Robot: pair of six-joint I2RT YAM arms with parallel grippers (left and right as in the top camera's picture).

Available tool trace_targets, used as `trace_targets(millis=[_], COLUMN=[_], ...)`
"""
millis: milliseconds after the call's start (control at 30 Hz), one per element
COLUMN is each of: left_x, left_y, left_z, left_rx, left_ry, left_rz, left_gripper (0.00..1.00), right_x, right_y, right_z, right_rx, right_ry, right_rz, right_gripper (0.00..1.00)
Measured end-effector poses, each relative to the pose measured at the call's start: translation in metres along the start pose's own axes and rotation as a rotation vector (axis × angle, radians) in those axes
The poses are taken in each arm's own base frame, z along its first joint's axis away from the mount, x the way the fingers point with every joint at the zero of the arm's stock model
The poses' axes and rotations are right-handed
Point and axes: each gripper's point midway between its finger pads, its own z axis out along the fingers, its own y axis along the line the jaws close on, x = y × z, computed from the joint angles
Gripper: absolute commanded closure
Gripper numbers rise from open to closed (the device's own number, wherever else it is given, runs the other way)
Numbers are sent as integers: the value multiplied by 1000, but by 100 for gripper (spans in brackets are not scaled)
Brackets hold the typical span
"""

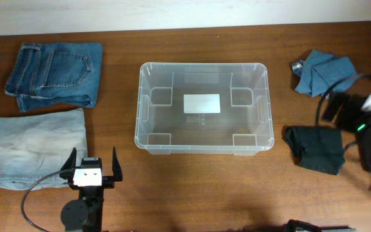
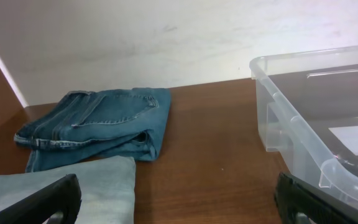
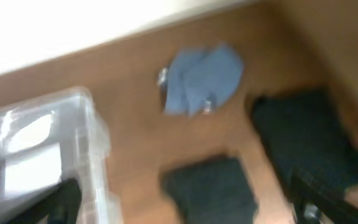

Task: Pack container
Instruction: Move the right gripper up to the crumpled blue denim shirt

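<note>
- My left end effector [image 1: 94, 166] sat released, fingers wide — the container [image 1: 148, 138] lay ahead-right of it on the worktop [image 1: 192, 187].
- I saw the right end effector [image 3: 185, 199] splayed too — container to its left.

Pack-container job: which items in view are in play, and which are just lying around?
In play: container; likely cargo: dark jeans, light jeans, blue cloth, black garment.
Lying around: nothing I can single out; only the table beneath.
</note>
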Motion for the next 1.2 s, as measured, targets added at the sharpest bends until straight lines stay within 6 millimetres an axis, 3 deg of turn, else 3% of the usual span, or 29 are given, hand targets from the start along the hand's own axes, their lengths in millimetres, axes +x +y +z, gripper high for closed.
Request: trace_targets(millis=[100,200,400,700,933,1200], left_x=[0,0,0,0,0,0], left_y=[0,0,0,0,0,0], left_z=[0,0,0,0,0,0], left_rx=[0,0,0,0,0,0], left_ry=[0,0,0,0,0,0], left_rz=[0,0,0,0,0,0], left_gripper=[1,1,1,1,1,1], right_x=[-16,-22,-2,32,56,65], right_y=[-9,-18,-44,-84,-114,-119], right_z=[21,60,150,248,295,326], right_rx=[-86,-178,-254,-261,-227,-241], right_ry=[106,191,335,407,424,404], right_rz=[46,113,219,312,410,421], right_gripper=[1,2,2,2,2,1])
